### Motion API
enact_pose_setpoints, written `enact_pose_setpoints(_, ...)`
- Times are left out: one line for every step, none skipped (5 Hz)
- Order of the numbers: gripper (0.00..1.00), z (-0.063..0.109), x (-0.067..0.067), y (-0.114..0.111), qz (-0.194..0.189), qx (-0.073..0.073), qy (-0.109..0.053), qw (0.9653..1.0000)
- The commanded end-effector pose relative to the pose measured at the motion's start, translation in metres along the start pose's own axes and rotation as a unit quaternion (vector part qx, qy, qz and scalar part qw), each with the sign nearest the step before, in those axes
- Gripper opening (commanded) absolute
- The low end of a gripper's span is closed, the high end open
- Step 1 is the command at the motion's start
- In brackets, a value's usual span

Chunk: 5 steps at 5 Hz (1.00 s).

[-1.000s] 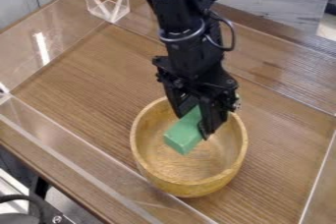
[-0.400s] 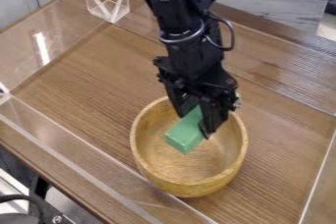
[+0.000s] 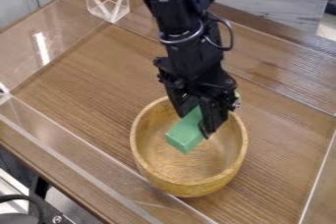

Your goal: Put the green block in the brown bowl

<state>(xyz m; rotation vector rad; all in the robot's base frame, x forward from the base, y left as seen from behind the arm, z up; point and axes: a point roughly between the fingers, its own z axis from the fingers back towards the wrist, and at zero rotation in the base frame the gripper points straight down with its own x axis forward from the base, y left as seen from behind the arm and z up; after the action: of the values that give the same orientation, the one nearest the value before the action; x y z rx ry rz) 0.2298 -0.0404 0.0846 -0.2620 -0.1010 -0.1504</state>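
A light-brown wooden bowl point(image 3: 157, 164) sits on the wooden table near the front. My black gripper point(image 3: 201, 122) reaches down over the bowl's hollow, its fingers shut on the upper end of the green block point(image 3: 186, 137). The block hangs tilted, its lower end down inside the hollow; whether it touches the bowl's floor I cannot tell. The arm point(image 3: 178, 17) rises from the gripper toward the top of the view.
Clear acrylic walls point(image 3: 53, 135) border the wooden table point(image 3: 92, 81) on the left and front. A small clear triangular stand point(image 3: 108, 7) sits at the back left. A dark cable lies off the table at the bottom left.
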Motion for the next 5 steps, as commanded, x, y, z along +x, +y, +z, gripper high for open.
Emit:
enact_pose_setpoints(0.00, 0.0062, 0.0070, 0.0011, 0.000, 0.000, -0.019, 0.9998)
enact_pose_setpoints(0.00, 0.0055, 0.0073, 0.0018, 0.001, -0.002, -0.019, 0.9998)
enact_pose_setpoints(0.00, 0.0051, 0.0076, 0.0023, 0.002, -0.004, -0.020, 0.9998)
enact_pose_setpoints(0.00, 0.0046, 0.0081, 0.0029, 0.003, -0.005, -0.020, 0.9998)
enact_pose_setpoints(0.00, 0.0042, 0.0084, 0.0034, 0.004, -0.007, -0.020, 0.9998)
